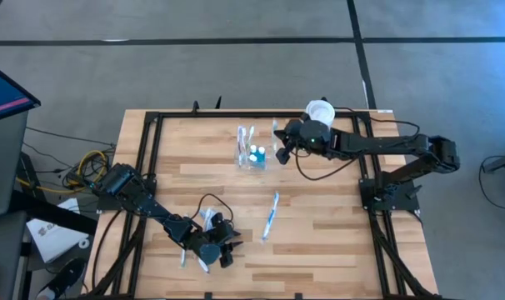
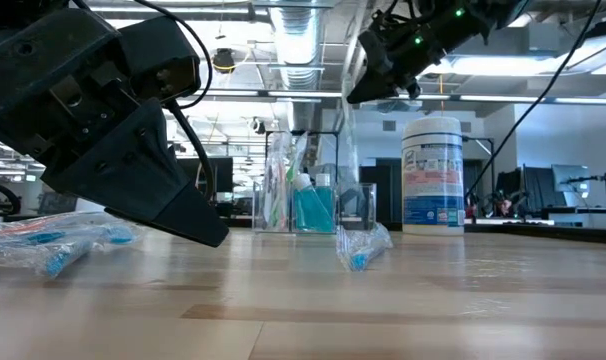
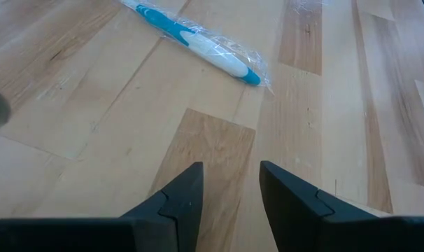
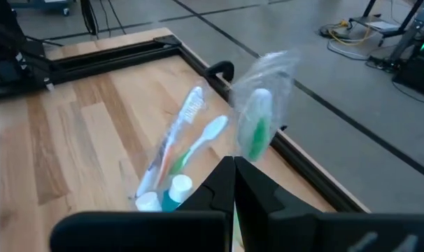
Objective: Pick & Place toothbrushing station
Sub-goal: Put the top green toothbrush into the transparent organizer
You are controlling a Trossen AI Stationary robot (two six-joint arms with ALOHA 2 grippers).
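The toothbrushing station (image 1: 254,155), a clear organizer with toothbrushes and blue tubes in it, stands on the table at the far middle. It also shows in the low view (image 2: 313,205) and the right wrist view (image 4: 159,199). My right gripper (image 1: 279,147) hangs just right of the station and above it, shut on a green toothbrush in a clear wrapper (image 4: 257,119). My left gripper (image 3: 229,192) is open and empty, low over the table's near edge (image 1: 222,247). A wrapped blue-and-white toothbrush (image 3: 198,40) lies ahead of it. My right gripper pinches the wrapped green toothbrush between its two shut fingers around its middle; the fingers hide the exact spot. The fingers point mostly sideways, to the left and a little down, and cross the upright brush. The brush reaches above and below them (image 2: 349,160), clear of the table, beside the station.
A white jar with a blue label (image 1: 319,109) stands at the far edge, right of the station, and shows in the low view (image 2: 433,175). Wrapped toothbrushes lie near my left gripper (image 1: 207,218) and mid-table (image 1: 270,215). A black frame (image 1: 152,158) borders the table.
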